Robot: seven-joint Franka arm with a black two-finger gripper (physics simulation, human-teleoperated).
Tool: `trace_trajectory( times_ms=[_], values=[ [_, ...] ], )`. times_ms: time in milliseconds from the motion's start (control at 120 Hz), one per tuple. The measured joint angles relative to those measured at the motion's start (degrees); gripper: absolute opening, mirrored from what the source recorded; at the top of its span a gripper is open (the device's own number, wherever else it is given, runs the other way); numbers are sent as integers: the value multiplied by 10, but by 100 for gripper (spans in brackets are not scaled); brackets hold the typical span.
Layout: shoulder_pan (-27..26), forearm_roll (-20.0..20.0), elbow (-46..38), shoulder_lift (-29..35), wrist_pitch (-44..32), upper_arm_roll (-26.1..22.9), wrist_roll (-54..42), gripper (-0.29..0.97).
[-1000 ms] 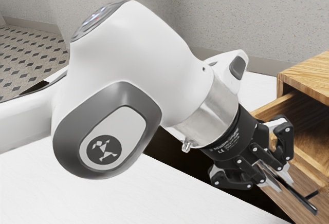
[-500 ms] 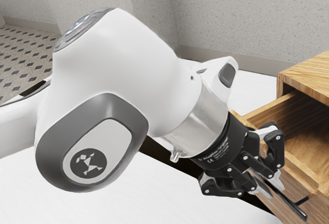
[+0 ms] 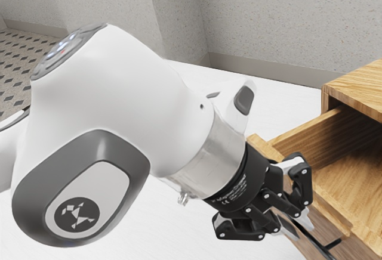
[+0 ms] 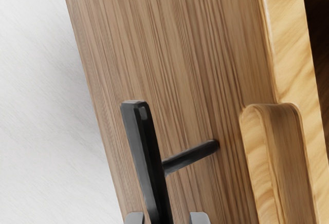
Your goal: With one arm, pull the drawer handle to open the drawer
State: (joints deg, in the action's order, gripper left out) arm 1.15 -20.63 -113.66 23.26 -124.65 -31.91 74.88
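A light wooden drawer point(image 3: 310, 138) stands pulled well out of its wooden cabinet point(image 3: 358, 87) at the exterior view's right. My black gripper point(image 3: 298, 227) is at the drawer's front panel, low in that view, shut on the thin black drawer handle point(image 3: 327, 247). In the wrist view the handle's bar point(image 4: 146, 162) stands off the drawer front point(image 4: 169, 54) on a short post point(image 4: 191, 154). The bar runs down between two grey fingertips point(image 4: 134, 218) at the lower edge. My white arm hides most of the table in front of the drawer.
The cabinet stands on a white table point(image 3: 286, 99). Behind it are grey walls and a patterned tiled floor point(image 3: 24, 51) at the exterior view's left. My large white forearm takes up the left and middle of the exterior view.
My hand has drawn back toward the exterior view's left and lower edge with the handle held. The drawer has slid farther out of the cabinet.
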Motion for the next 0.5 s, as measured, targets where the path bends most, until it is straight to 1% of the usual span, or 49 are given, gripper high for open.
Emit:
trace_trajectory(
  times_ms=[192,500],
  values=[
    [7,-6,-17,29,1,-1,0,0],
    [9,-18,-35,54,3,-6,-1,1]
  ],
)
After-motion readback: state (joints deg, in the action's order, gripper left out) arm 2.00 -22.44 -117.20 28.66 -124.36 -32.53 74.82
